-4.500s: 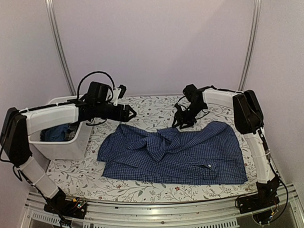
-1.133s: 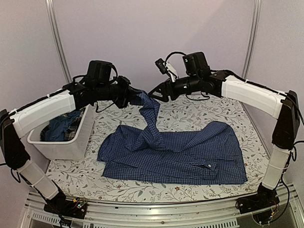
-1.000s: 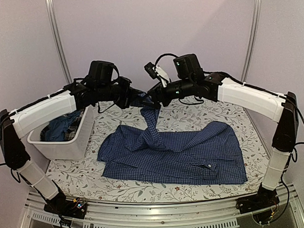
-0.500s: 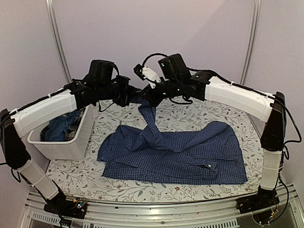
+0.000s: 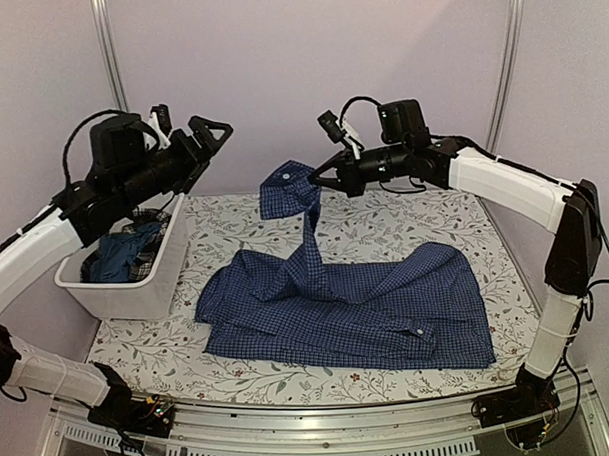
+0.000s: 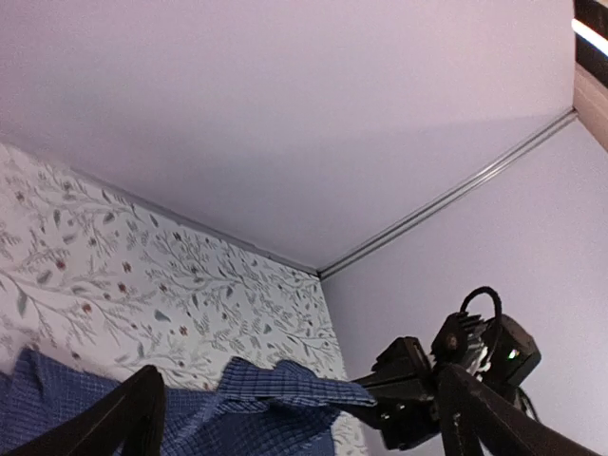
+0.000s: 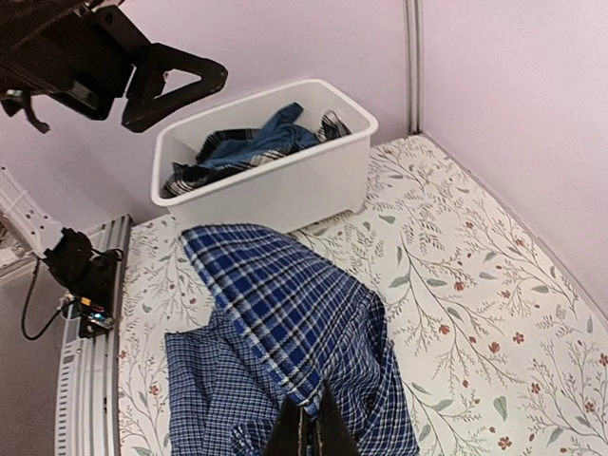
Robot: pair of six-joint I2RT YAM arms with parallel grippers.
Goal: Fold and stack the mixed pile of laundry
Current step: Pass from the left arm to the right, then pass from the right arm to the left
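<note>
Above the tablecloth [image 5: 404, 224], right tool [image 5: 319, 180] grips the shirt [image 5: 357, 306]; left tool [image 5: 211, 141] gapes near tub [image 5: 127, 294].

Between our left gripper's [image 6: 299, 380] wide-spread fingers [image 6: 128, 423] we see the checked shirt [image 6: 275, 404], pinched at its right end by the right gripper [image 6: 369, 391].

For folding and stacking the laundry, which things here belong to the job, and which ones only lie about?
Belong to the job:
- checked shirt
- dark blue garment
- plaid piece

Only lying about:
- white tub, holding the last two garments
- floral tablecloth
</note>
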